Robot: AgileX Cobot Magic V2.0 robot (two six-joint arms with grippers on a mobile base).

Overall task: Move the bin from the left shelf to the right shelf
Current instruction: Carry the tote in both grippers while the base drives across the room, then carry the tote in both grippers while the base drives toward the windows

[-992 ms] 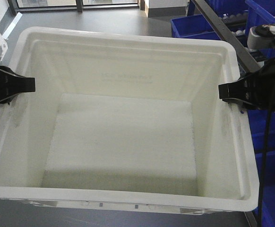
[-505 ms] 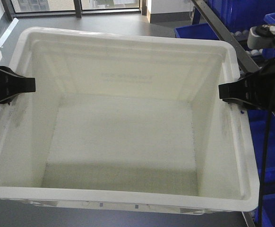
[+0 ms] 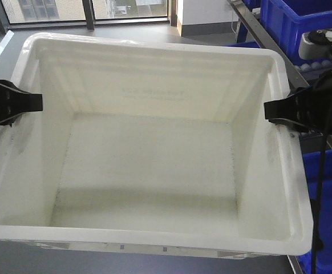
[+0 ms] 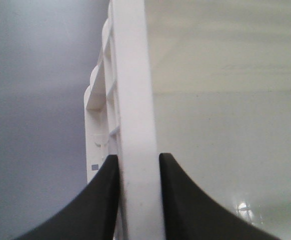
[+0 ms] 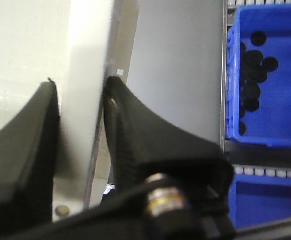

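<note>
I've got the bin (image 3: 154, 148) held between both arms, the left gripper (image 4: 138, 160) clamped on its left rim and the right gripper (image 5: 80, 90) clamped on its right rim, with the shelf (image 3: 267, 40) and its blue totes (image 3: 303, 23) just right of the bin.

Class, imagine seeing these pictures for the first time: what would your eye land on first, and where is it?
The big empty white bin fills the front view. The black left gripper and right gripper pinch its side rims, one each side. At the far right, dark blue totes sit in a grey rack.
</note>
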